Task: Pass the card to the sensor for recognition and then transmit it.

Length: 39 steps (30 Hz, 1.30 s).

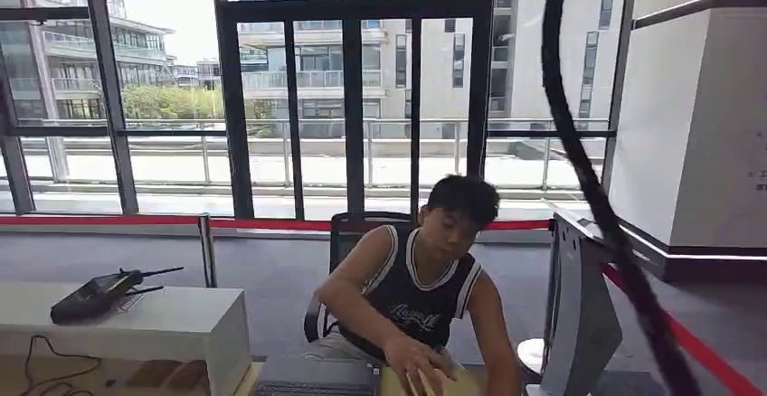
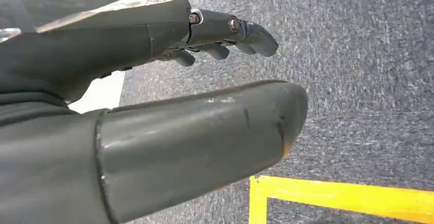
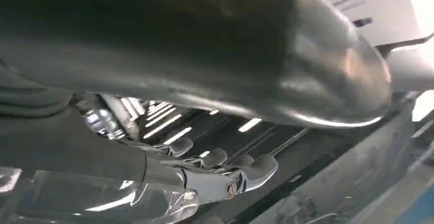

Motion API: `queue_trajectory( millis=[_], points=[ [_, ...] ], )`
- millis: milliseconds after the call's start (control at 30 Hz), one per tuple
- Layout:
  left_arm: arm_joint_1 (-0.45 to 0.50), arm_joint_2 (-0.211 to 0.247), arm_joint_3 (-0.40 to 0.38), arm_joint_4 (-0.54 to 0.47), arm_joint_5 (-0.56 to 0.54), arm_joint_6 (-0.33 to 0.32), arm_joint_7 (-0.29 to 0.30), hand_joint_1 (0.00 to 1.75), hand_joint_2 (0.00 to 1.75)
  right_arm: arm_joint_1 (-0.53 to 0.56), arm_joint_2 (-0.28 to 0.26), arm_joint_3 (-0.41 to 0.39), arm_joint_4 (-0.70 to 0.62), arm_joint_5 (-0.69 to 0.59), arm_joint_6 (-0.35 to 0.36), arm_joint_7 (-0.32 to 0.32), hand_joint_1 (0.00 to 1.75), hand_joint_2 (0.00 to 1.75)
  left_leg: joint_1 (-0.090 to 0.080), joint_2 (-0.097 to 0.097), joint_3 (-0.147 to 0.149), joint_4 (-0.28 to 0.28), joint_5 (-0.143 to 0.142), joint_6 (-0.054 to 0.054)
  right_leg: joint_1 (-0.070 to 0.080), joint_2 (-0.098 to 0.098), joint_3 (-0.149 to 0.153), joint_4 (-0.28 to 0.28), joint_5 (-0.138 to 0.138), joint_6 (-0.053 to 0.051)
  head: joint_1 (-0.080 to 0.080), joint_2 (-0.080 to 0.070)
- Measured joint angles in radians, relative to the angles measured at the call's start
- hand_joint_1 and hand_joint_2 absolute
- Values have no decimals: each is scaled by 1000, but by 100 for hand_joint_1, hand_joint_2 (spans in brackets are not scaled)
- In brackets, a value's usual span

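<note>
Both hands, left hand (image 2: 204, 91) and right hand (image 3: 215, 132), hold nothing.

Office lobby, glass doors (image 1: 353, 107), desk (image 1: 172, 324), barrier tape (image 1: 271, 223)

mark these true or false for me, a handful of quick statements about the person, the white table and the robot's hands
1. The person sits in a chair behind the desk. True.
2. The left hand holds a card. False: it holds nothing, fingers apart above grey carpet.
3. A black radio lies on the white table. True.
4. The right hand grips a cup. False: nothing is in it, fingers apart.
5. The red barrier tape lies on the white table. False: it is stretched behind the table.
</note>
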Motion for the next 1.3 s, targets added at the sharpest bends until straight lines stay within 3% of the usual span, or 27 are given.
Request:
queue_trajectory(
  millis=[133,367,533,667,767,867,1033,1300],
  points=[
    [-2,0,0,0,7,7,8,0,0,20,14,-151,50,18,0,-19,0,0,0,1,0,0,0,0,1,1,0,0,0,0,0,0],
    [-8,-1,0,0,23,23,21,0,0,37,51,-409,218,166,8,-59,0,0,1,3,1,0,-1,0,1,2,-1,0,-1,-1,0,0],
    [-10,-1,0,0,25,23,8,0,0,103,102,-559,366,307,10,44,0,0,1,3,1,-1,-2,-2,2,2,0,0,-1,-1,-1,0],
    [-15,0,0,0,22,20,5,0,0,165,155,-658,487,331,9,96,0,0,3,2,1,-2,-2,-2,3,2,0,0,-2,-2,-1,0],
    [-15,2,-3,0,41,20,10,0,0,194,192,-691,572,302,9,177,0,0,3,2,1,-2,-2,-2,4,2,1,0,-3,-3,-1,0],
    [-19,5,-11,0,52,21,14,0,0,215,226,-694,663,266,8,214,0,0,3,2,1,-3,-2,-2,4,2,1,1,-3,-4,-1,0],
    [-20,9,-11,0,59,21,21,0,0,214,236,-691,772,242,14,288,0,0,3,2,1,-3,-2,-3,4,2,1,1,-3,-4,-2,0],
    [-20,12,-13,0,61,13,23,0,0,212,246,-679,919,282,210,413,0,0,3,2,1,-3,-2,-3,3,2,1,2,-3,-4,-2,0]
  ],
)
